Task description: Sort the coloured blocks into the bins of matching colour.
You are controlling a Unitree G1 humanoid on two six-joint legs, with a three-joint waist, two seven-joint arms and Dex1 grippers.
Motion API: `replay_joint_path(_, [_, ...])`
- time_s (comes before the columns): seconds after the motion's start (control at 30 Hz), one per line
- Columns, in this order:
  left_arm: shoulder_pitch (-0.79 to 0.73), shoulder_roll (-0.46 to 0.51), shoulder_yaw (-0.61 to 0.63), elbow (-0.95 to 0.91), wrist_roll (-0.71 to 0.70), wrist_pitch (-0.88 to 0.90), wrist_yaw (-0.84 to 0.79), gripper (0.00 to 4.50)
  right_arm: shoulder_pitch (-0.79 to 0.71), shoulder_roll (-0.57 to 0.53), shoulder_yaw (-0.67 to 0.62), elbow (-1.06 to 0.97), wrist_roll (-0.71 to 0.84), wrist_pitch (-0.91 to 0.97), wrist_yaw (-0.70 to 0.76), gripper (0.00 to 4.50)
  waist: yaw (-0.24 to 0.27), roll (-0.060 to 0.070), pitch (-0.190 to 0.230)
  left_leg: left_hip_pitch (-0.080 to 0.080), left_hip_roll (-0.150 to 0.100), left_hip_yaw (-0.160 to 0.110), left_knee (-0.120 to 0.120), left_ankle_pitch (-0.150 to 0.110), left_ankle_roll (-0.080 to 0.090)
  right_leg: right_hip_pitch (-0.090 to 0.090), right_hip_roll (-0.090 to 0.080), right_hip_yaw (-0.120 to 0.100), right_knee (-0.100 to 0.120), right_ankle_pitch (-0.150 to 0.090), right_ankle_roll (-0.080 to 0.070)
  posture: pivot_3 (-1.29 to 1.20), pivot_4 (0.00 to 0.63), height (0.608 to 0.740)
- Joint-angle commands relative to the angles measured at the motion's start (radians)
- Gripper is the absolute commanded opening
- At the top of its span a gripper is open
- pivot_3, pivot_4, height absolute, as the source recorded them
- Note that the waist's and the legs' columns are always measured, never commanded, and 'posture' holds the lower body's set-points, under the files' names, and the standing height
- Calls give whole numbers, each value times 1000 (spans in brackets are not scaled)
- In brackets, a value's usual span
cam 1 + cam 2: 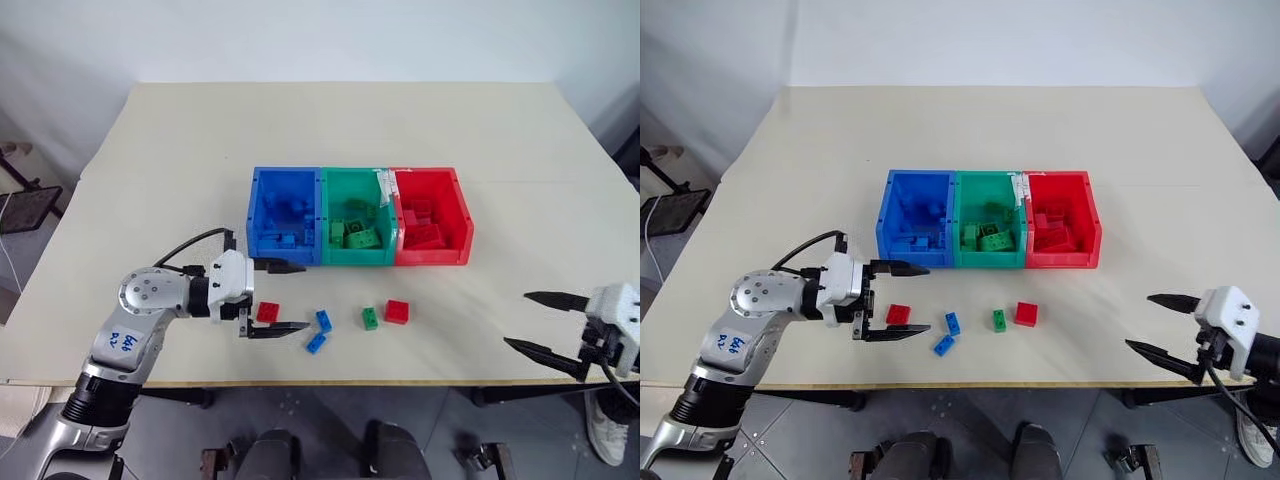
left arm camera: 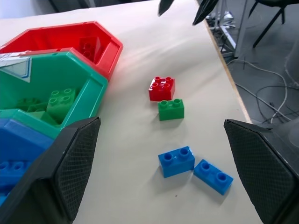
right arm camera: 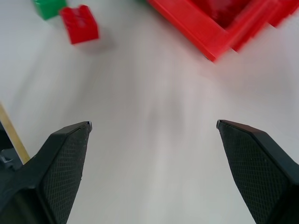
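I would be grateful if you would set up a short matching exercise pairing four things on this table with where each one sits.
Things:
1. left pincer
2. right pincer
3. green bin
4. loose green block

Places:
A. between the blue bin and the red bin
B. just left of the red block in front of the bins
C. open above the leftmost red block
D. open near the table's right front edge, nothing between its fingers

Pairs: 1-C, 2-D, 3-A, 4-B
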Motion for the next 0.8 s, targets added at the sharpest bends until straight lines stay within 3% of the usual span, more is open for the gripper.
replay_joint_path(0.03, [25,33,52,-22,-8,-15,0,4500,-114,-27,150,-114,-19,102,-31,4487,-4,0,0,0,0,0,0,0,0,0,0,0,0,0,0,0,150,740])
replay_joint_path(0.23, [120,99,105,-23,8,-55,-12,4500,-341,-16,419,-201,-112,359,-118,4487,5,1,0,-2,0,-4,1,-1,-1,-1,-1,-1,0,0,0,0,150,740])
replay_joint_path(0.43, [204,122,164,-61,-4,-51,18,4500,-467,95,611,-160,-210,427,-207,4487,17,0,0,-4,-1,-5,2,-1,-1,-1,-1,-3,-1,0,0,0,150,740])
replay_joint_path(0.53, [240,131,172,-98,-13,-40,19,4500,-461,111,643,-147,-233,390,-203,3945,14,0,0,-4,-1,-4,2,-1,-1,-1,-1,-3,-1,0,0,0,150,740])
replay_joint_path(0.77, [228,126,171,-112,-23,-26,30,4500,-448,93,604,-154,-221,373,-193,1532,15,0,0,-3,-1,-3,2,-1,-1,-1,-1,-3,0,0,0,0,150,740])
replay_joint_path(0.8, [225,123,171,-111,-25,-26,31,4500,-447,93,596,-153,-216,367,-192,1469,15,0,0,-3,-1,-3,2,-1,-1,-1,-1,-3,0,0,0,0,150,740])
